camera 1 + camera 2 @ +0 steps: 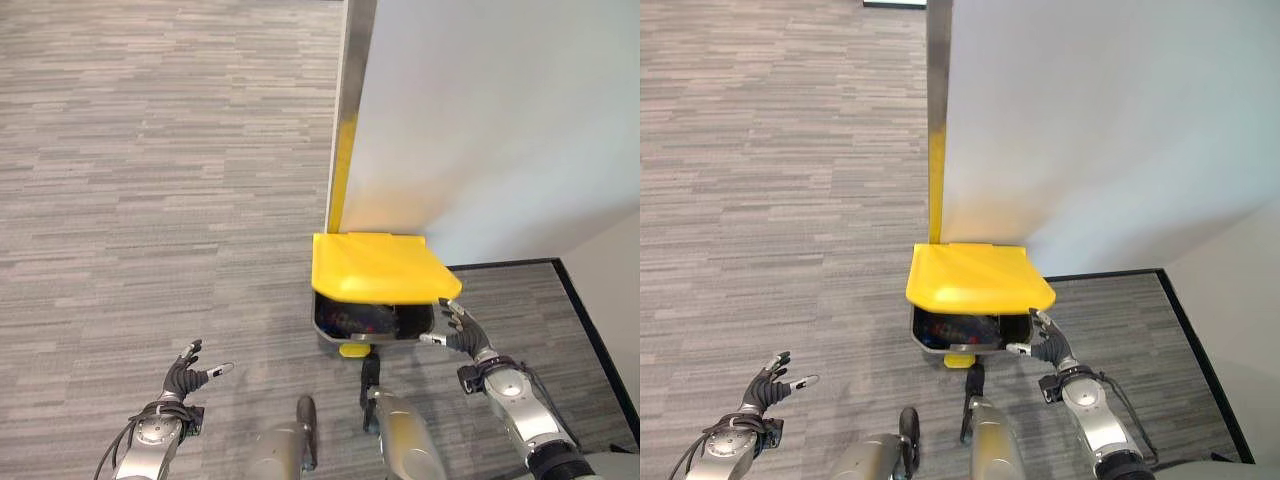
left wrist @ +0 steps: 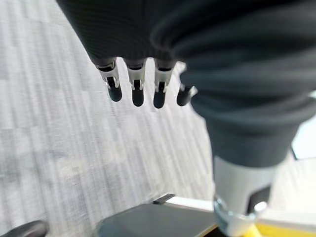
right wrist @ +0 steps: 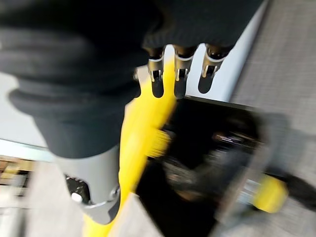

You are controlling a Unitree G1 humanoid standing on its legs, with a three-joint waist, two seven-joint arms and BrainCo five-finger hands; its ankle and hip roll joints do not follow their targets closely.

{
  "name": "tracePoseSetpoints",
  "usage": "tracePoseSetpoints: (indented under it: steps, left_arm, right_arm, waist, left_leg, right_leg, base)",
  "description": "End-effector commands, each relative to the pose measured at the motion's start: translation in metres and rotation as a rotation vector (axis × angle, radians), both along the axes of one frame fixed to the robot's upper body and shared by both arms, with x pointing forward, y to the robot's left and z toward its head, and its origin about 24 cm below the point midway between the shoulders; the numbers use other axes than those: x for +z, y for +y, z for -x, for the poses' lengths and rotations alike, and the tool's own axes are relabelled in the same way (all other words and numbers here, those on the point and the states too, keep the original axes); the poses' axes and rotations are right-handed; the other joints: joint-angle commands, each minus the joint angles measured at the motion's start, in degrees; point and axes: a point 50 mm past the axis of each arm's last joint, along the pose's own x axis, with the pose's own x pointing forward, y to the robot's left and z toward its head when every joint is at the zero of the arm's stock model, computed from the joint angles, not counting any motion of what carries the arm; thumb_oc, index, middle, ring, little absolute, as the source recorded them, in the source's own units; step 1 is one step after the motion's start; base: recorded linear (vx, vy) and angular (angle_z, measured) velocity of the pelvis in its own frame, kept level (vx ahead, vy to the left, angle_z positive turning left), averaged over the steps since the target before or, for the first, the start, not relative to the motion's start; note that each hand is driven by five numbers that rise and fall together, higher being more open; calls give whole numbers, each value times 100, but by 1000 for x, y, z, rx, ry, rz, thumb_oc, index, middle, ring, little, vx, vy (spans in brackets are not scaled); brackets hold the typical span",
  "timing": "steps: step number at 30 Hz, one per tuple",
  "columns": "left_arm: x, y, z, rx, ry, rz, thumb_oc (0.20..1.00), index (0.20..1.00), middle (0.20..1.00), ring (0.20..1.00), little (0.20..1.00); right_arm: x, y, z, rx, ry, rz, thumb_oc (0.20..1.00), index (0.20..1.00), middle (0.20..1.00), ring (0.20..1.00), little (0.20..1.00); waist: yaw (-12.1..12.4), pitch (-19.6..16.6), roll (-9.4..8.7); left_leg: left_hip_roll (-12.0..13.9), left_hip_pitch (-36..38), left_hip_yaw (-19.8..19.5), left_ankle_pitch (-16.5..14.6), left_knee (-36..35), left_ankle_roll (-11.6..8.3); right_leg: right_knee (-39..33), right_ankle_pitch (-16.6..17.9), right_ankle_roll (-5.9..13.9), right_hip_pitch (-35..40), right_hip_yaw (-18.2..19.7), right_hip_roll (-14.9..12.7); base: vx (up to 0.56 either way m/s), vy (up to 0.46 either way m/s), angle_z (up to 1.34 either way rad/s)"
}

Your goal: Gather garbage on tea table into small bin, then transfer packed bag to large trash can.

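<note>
A: Where is the large grey trash can with the raised yellow plastic lid (image 1: 385,268)?

B: It stands on the grey carpet floor (image 1: 150,200), against the foot of the white wall panel (image 1: 500,120). Its opening faces the robot, and something dark lies inside. I think it is the packed bag (image 1: 365,320), but I cannot say for sure.

A: Which hand is nearer?

B: The right hand (image 1: 457,330). It is at the right front corner of the can, just below the lid's edge. From this hand the opening lies to the left and a little ahead. The lid's long side runs left to right in front of the robot.

A: Does the right hand hold something?

B: No. Its fingers are spread and rather straight, nothing is between them. I cannot tell if the tips touch the rim or the lid.

A: And the left hand (image 1: 188,378)?

B: It is well apart from the can, low over the carpet on the left. Its fingers are loosely extended and it carries nothing.

A: So what comes next?

B: I judge that the bag is already in, so the right hand needs only to draw back to the right.
</note>
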Motion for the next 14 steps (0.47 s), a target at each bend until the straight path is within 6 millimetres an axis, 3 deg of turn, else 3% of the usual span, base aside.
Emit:
tracePoseSetpoints:
  steps: [1,4,7,14]
  left_arm:
    - [18,8,-13,-33,-70,-33,1000,1000,1000,1000,1000]
    - [13,10,-7,-23,-43,-29,1000,1000,1000,1000,1000]
    - [4,7,2,3,-13,4,1000,1000,1000,1000,1000]
    - [-6,4,10,8,35,28,1000,1000,1000,1000,1000]
  right_arm:
    - [7,-5,-6,22,-46,44,1000,1000,1000,1000,1000]
    - [-10,-11,8,-14,36,43,1000,1000,1000,1000,1000]
    - [-22,-16,19,-42,95,36,1000,1000,1000,1000,1000]
    - [-32,-27,33,-73,157,53,1000,1000,1000,1000,1000]
  waist:
    - [153,-347,74]
    - [160,-519,-50]
    - [114,-686,-75]
    - [62,-922,-82]
  left_leg:
    - [-63,389,-142,-658,-262,-396]
    - [-63,379,-139,-596,-345,-454]
    - [-2,457,-41,-571,-492,-514]
    - [47,696,-16,-501,-720,-602]
  right_leg:
    - [51,-90,-144,286,77,280]
    - [-573,-270,-208,751,269,468]
    - [-1126,-186,-194,1009,409,614]
    - [-1705,-163,-263,1459,408,644]
  base:
    - [57,-100,-9]
    - [54,-66,-9]
    - [74,-78,-12]
    - [74,-52,-8]
